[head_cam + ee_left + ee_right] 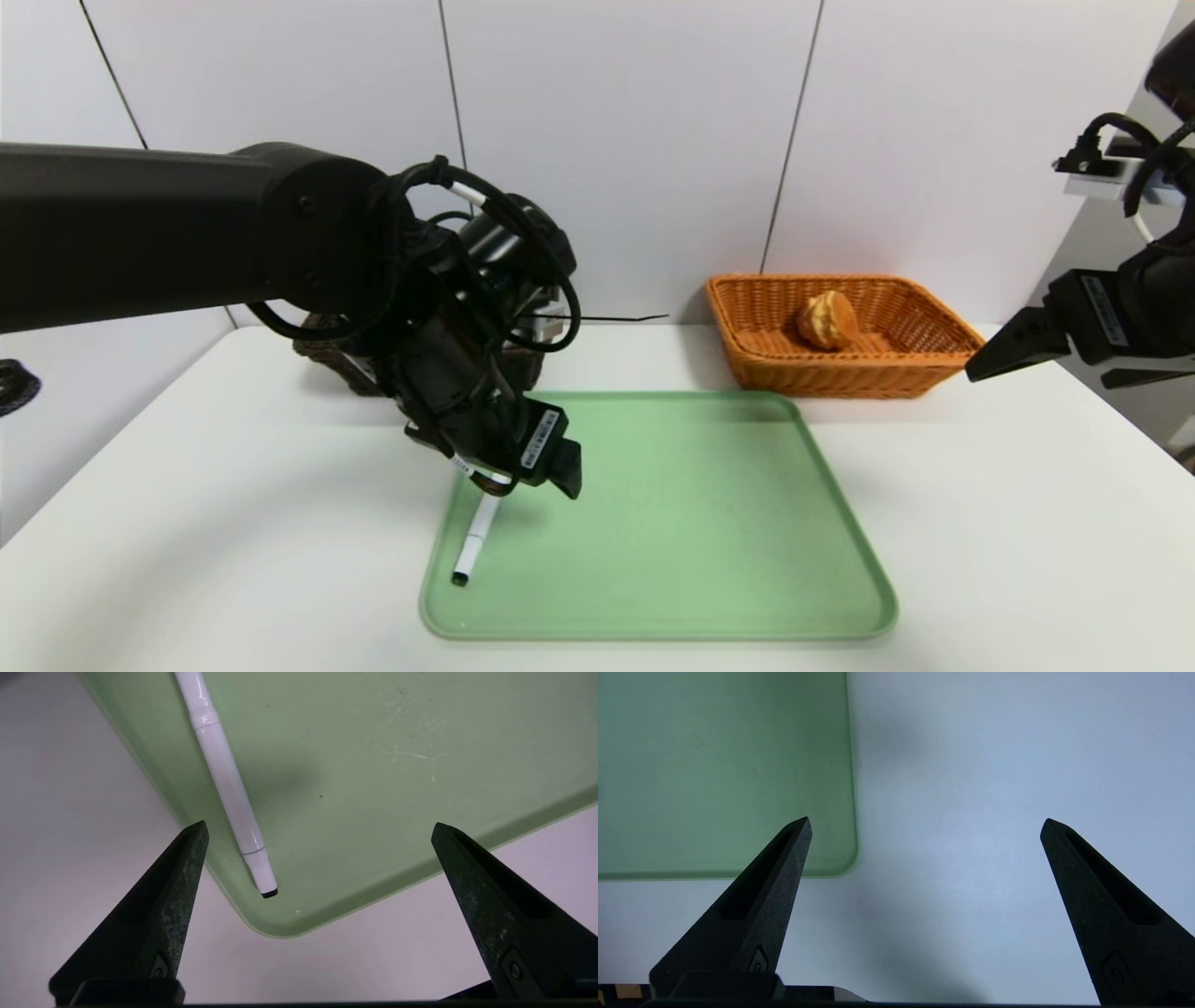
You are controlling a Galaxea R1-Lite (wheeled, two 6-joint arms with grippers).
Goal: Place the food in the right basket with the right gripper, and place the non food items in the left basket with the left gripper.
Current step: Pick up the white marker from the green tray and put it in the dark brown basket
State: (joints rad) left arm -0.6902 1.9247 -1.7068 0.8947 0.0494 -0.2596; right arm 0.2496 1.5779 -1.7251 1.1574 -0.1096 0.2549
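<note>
The left gripper (317, 830) hangs spread wide over the green tray's (709, 523) left edge, above the white pen (474, 541) lying there. The right gripper (924, 826), also spread, hovers right of the tray, beside the orange basket (924, 373) holding a bun (826, 320)

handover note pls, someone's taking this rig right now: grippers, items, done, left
Left gripper: open, above the white marker pen, holding nothing.
Right gripper: open, empty, off to the right above the white table, beside the tray's corner.
The pen lies flat near the left edge of the green plastic tray, black tip toward the front corner.
Done: the round bread bun sits in the orange wicker basket on the right.
Left: grasp the pen with the left gripper and put it in the dark wicker basket, mostly hidden behind the left arm.
</note>
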